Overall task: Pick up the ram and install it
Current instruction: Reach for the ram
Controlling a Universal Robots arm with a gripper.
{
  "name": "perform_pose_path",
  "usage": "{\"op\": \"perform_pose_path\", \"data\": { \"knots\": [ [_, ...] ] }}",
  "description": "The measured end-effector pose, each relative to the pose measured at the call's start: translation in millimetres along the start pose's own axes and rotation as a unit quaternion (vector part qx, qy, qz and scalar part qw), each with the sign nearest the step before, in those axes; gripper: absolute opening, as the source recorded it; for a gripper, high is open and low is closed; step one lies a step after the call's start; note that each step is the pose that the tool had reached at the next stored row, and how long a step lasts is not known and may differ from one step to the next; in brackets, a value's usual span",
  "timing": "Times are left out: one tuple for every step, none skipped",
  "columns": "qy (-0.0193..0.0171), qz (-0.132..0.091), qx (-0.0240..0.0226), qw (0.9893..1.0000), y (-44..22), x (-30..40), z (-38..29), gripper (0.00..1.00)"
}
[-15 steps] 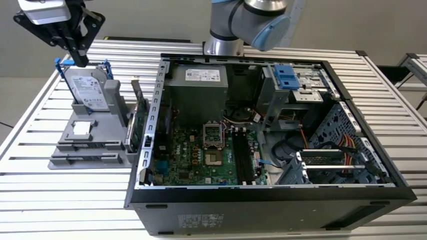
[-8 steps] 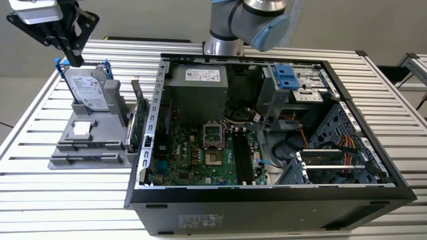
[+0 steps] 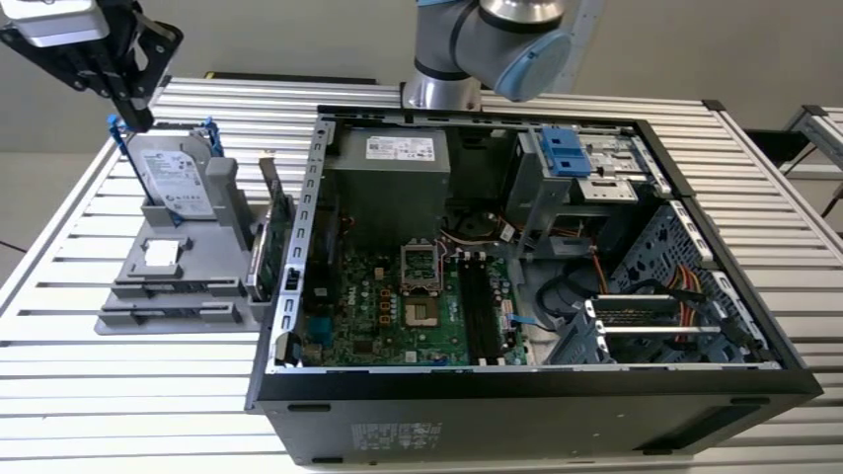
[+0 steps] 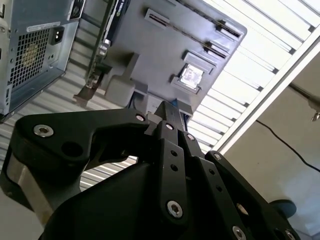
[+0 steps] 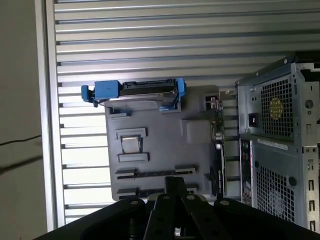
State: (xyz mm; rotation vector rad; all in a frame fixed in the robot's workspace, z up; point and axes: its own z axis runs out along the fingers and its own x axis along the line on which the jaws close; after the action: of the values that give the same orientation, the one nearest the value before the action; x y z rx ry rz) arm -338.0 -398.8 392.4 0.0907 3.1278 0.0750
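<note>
The claw (image 3: 136,114) hangs at the exterior view's left, above the grey holder (image 3: 185,296) on the slatted desk (image 3: 79,395); its tip is near the top of the upright hard drive (image 3: 178,178); in the second wrist view its fingers (image 4: 170,145) lie pressed together; the ram I cannot pick out for certain, though thin dark lines run along the holder's long slots (image 5: 152,173); a green card (image 3: 272,247) stands on edge between the holder and the open computer case (image 3: 527,400).

A robotics lab: slatted metal table (image 3: 132,395), opened computer case (image 3: 527,390), robot arm (image 3: 488,39).
</note>
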Motion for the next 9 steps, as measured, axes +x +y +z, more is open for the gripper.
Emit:
{"op": "perform_pose_path", "data": {
  "knots": [
    [0.0001,-0.002,0.0,1.0,0.0,0.8,0.0,0.0],
    [0.0002,-0.004,0.0,1.0,-0.1,1.7,0.0,0.0],
    [0.0003,-0.005,-0.0001,1.0,-0.1,2.6,0.0,0.0],
    [0.0004,-0.007,-0.0001,1.0,-0.2,3.5,0.0,0.0],
    [0.0005,-0.01,-0.0001,0.9999,-0.3,4.6,0.1,0.0],
    [0.0006,-0.013,-0.0001,0.9999,-0.3,5.6,0.1,0.0],
    [0.0007,-0.015,-0.0002,0.9999,-0.4,6.5,0.1,0.0],
    [0.0009,-0.018,-0.0002,0.9998,-0.4,7.5,0.1,0.0],
    [0.0009,-0.02,-0.0002,0.9998,-0.5,8.2,0.2,0.0]
  ]
}}
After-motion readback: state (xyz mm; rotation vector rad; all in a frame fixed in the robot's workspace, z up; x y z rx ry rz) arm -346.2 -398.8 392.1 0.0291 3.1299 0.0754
